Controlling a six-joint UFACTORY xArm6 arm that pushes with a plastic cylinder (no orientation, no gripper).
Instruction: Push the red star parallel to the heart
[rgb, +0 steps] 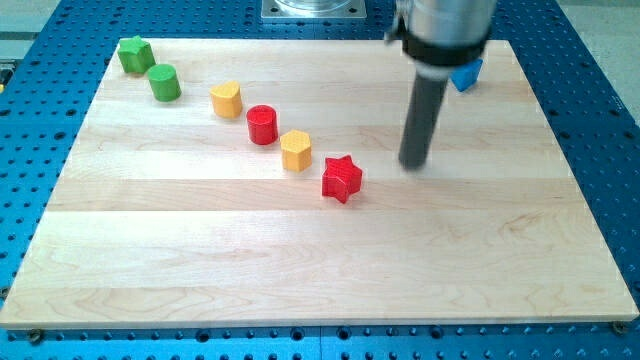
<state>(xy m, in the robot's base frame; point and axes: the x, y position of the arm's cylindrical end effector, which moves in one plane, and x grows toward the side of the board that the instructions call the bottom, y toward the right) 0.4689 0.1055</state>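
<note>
The red star (341, 178) lies near the middle of the wooden board (320, 270). My tip (414, 164) rests on the board to the star's right and slightly higher in the view, a clear gap away. A yellow hexagonal block (296, 150) sits just up-left of the star. A second yellow block (227, 99) lies farther up-left; I cannot tell its shape for sure. A red cylinder (262, 124) stands between the two yellow blocks.
A green cylinder (164, 83) and a green star-like block (135, 54) sit at the view's top left. A blue block (466, 75) is partly hidden behind the rod at the top right. Blue perforated table surrounds the board.
</note>
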